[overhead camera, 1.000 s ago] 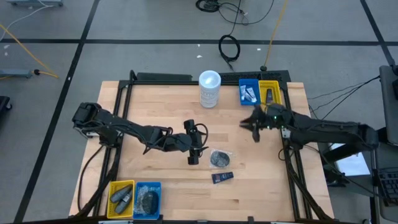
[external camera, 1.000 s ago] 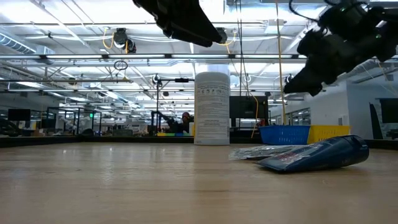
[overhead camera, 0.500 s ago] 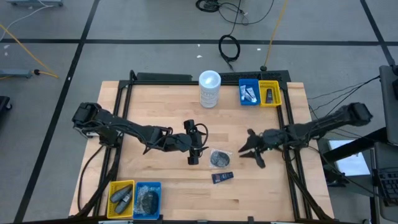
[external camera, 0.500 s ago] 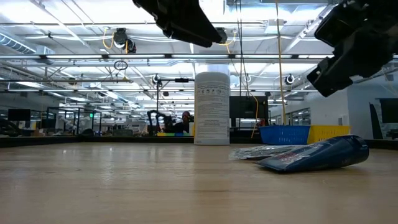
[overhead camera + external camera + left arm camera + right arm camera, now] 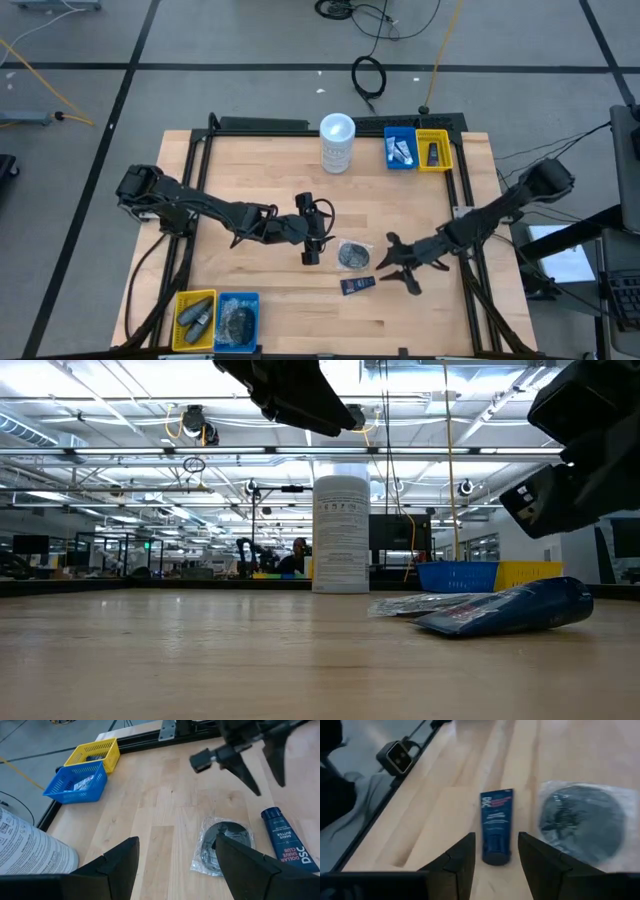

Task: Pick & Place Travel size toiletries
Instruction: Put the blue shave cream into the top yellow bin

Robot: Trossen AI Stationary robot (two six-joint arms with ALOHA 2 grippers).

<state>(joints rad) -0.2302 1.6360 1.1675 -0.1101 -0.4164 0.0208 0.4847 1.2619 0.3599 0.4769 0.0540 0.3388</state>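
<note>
Most of the sorting looks done — the blue bin (image 5: 402,150) and yellow bin (image 5: 433,150) at the far edge of the table (image 5: 250,190) each hold small items, and so do the yellow bin (image 5: 195,312) and blue bin (image 5: 238,316) at the near left corner. Two toiletries are left out on the wood: a navy tube (image 5: 357,285) and a round wrapped bundle (image 5: 353,254), lying near each other right of centre, apart but close.

From over the right gripper (image 5: 398,268) the tube (image 5: 496,824) shows as a flat, dark blue squeeze tube with white and red print, its cap end toward the gripper; it should be light and a bit slippery. The bundle (image 5: 584,821) is a dark disc in crinkly clear wrap, sitting just beside it.

The right gripper hovers just beside the tube, lined up along it, fingers partly open and holding nothing — I'd guess the tube is next. The left gripper (image 5: 310,245) waits near the table's middle, just left of the bundle (image 5: 223,842), its fingers also parted and holding nothing. The tall white canister (image 5: 337,143) stands untouched at the far edge, by the bins
</note>
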